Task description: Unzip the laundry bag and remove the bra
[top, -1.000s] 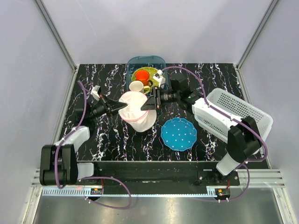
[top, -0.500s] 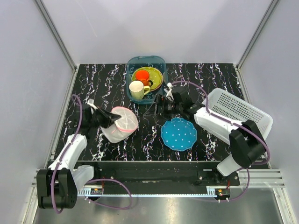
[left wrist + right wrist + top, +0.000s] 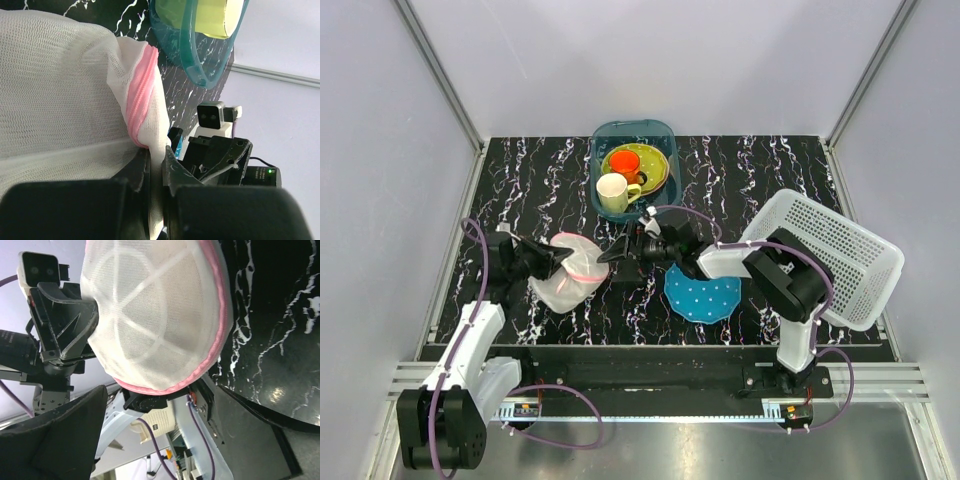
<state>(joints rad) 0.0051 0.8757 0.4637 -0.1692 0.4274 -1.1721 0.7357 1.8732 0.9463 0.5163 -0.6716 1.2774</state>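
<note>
Left gripper (image 3: 550, 260): jaws clamped on mesh edge of laundry bag (image 3: 570, 278), beside pink zipper (image 3: 139, 100).
Right gripper (image 3: 608, 256): fingers apart, empty. Bag just ahead of tips, zipper seam running crosswise.
Bra: unseen, presumably inside.

Laundry bag (image 3: 566, 280) white, pink-trimmed; plate (image 3: 705, 296) blue, dotted.

1. Laundry bag (image 3: 568, 275): white fine-mesh cloth, matt
2. Zipper tape (image 3: 136, 100): pink woven cloth, ribbed
3. Worktop (image 3: 530, 180): glossy black, white marble-like veining
4. Basket (image 3: 840, 240): white perforated plastic, smooth
5. Tub (image 3: 632, 124): translucent teal plastic, glossy
6. Plate (image 3: 705, 300): blue, white-dotted, smooth
7. Left gripper (image 3: 156, 167): matt black plastic
</note>
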